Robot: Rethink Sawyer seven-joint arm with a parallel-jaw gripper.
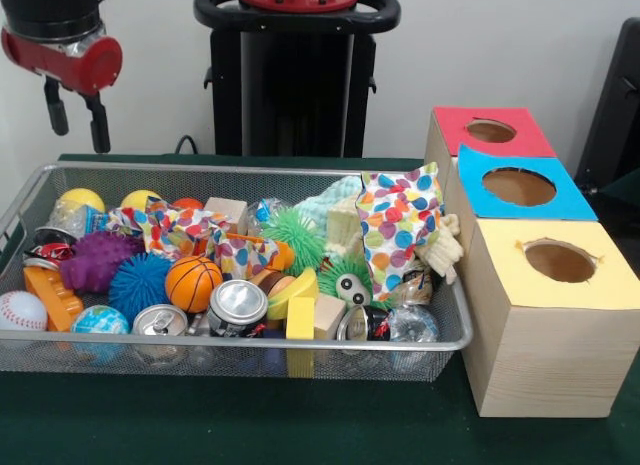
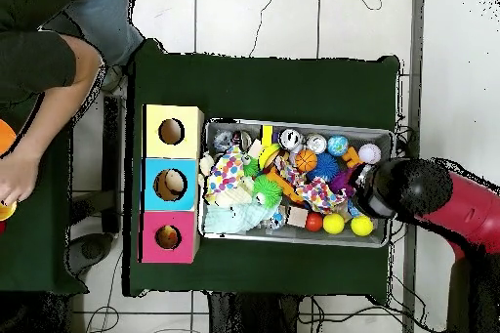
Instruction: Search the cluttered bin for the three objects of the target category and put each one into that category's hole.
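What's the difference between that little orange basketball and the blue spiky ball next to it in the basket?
The basketball is orange with black seam lines and a smooth, firm-looking skin; the blue spiky ball is covered in soft-looking bristles and has no markings. The spiky ball looks slightly larger. Both are round and lie side by side, touching, near the front of the wire basket.

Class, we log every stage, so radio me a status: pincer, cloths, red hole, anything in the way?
Pincer open, empty, above bin's end away from boxes. Mint cloth and cream cloth part-buried. Red hole unobstructed. Polka-dot bag crowds the cloths.
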